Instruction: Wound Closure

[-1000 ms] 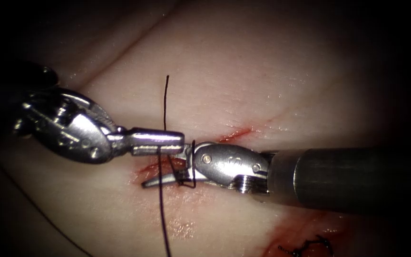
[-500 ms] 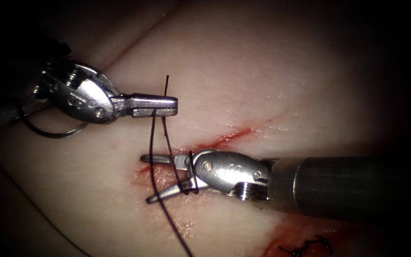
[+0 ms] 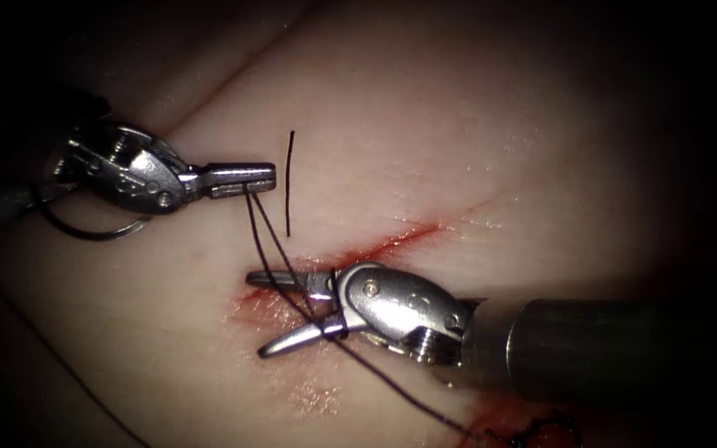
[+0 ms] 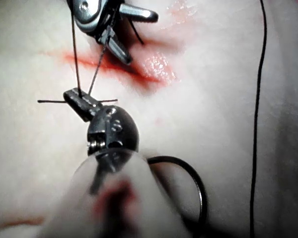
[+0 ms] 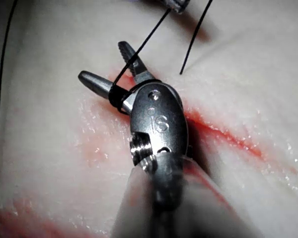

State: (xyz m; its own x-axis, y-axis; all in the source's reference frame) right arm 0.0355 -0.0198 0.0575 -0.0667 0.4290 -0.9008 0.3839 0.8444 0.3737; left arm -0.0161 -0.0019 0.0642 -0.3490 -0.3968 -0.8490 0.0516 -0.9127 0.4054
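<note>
My left tool (image 3: 269, 178) is shut on the dark thread (image 3: 269, 236) to the left of the cut (image 3: 392, 241). From its jaws two strands run down to my right tool (image 3: 257, 315), whose jaws stand open over the red end of the cut with the thread looped around them. One strand carries on toward the lower right. A short free tail (image 3: 290, 178) stands beside the left jaws. The curved needle (image 3: 93, 238) lies on the tissue under the left tool's wrist, held by neither tool. The same left jaws (image 4: 73, 96), needle (image 4: 201, 188) and open right jaws (image 5: 102, 62) show close up.
An earlier stitch's knot (image 3: 533, 431) sits in red fluid at the lower right, below the right tool's shaft (image 3: 591, 340). A long run of thread (image 4: 258, 114) trails over the pale tissue (image 3: 425, 124) away from the tools.
My left tool has moved up and to the left with the thread, away from the right tool. The right jaws have stayed open about as wide, and the long strand has swung toward the lower right.
</note>
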